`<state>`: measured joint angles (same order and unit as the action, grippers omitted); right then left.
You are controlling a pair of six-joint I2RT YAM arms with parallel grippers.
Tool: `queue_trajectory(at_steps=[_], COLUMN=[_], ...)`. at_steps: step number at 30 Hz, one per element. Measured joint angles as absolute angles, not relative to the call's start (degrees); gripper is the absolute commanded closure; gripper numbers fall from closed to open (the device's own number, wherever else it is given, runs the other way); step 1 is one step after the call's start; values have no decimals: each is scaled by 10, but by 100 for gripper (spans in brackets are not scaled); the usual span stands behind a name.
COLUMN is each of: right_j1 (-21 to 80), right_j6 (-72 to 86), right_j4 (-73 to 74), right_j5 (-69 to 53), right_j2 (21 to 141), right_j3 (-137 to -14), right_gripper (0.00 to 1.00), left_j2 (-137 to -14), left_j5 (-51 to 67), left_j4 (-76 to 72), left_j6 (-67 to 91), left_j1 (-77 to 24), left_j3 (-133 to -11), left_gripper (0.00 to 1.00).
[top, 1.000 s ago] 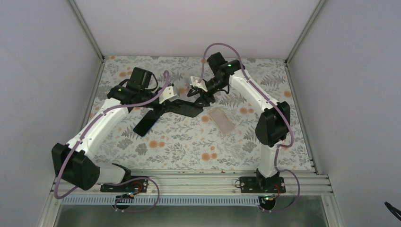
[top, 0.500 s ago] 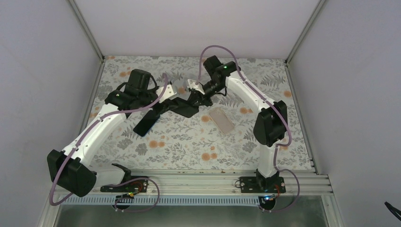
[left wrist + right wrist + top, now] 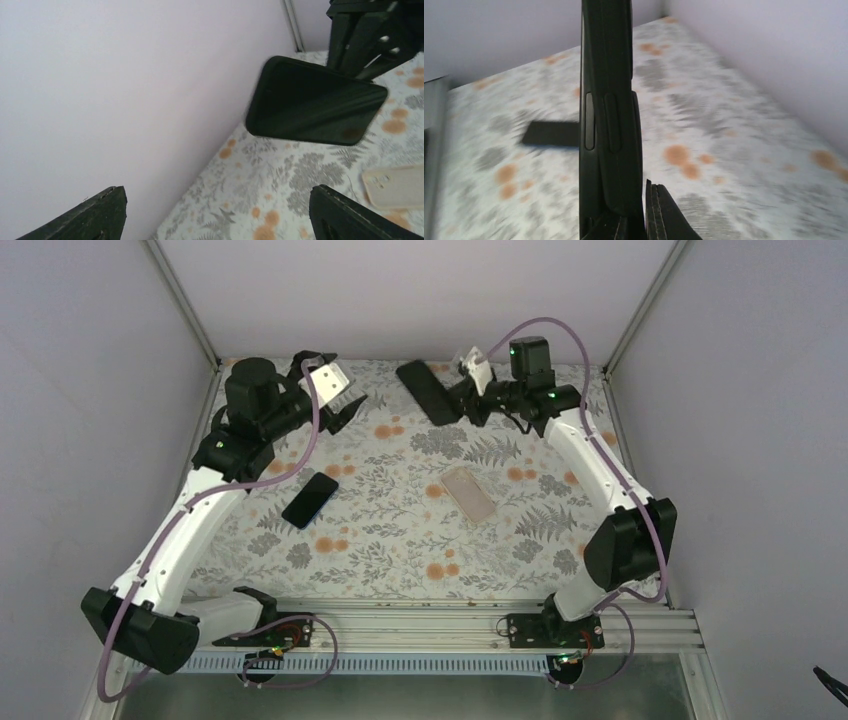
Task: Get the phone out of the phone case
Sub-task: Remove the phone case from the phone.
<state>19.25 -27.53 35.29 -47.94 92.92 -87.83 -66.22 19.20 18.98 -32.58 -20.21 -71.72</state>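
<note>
First, right hand (image 3: 458,405): clamped shut on the phone (image 3: 427,391), gripping it at one short end, near the back edge of the worktop (image 3: 400,555).
Right fingers (image 3: 663,215): one dark pad showed at the bottom of the right wrist view, close against the phone's lower end, where the phone stood edge-on with two side buttons facing the camera.
Phone: black, held up off the worktop, still in its black case. In the left wrist view its glossy dark face showed, with the right hand's black fingers at its upper right corner.
Left hand (image 3: 345,412): spread wide and holding nothing, raised over the back left part of the worktop, pointed toward the phone but apart from it.
Left fingers (image 3: 102,215): the two tips sat at the bottom corners of the left wrist view with a broad gap between them.
Another phone case: empty, lying flat on the worktop a little right of centre. It was whitish and translucent, with a camera cutout at one end in the left wrist view.
Second black phone (image 3: 310,499): flat on the worktop left of centre, well apart from the empty case.
Worktop: covered in a grey leaf and orange flower pattern.
Walls (image 3: 400,295): plain and pale on three sides.
</note>
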Motion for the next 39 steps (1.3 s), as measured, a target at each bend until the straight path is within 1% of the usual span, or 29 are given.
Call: queue_trajectory(at_steps=[5,10,17,23,33,39], right_j1=[192,199,215,229,232,232], right_j6=[-131,-53,6,24,34,36], right_j4=[243,187,147,143,139,137], right_j5=[-303,-223,-192,-183,-174,-175], right_j2=[922,922,932,952,958,958], right_j3=[-896,-929,-967,-971,-971,-971], right_gripper=[97,97,97,97,97,97], left_j2=[-709,-778,-875,-924,-961,-965], left_j5=[169,110,59,40,38,1], left_j4=[120,49,-22,-62,-80,-83], left_j6=[-288,-258,-215,-195,-186,-183], left_j1=[-219,-263,-302,-331,-372,-374], left_j3=[-736,-742,-790,-829,-850,-850], left_gripper=[10,8,7,7,7,7])
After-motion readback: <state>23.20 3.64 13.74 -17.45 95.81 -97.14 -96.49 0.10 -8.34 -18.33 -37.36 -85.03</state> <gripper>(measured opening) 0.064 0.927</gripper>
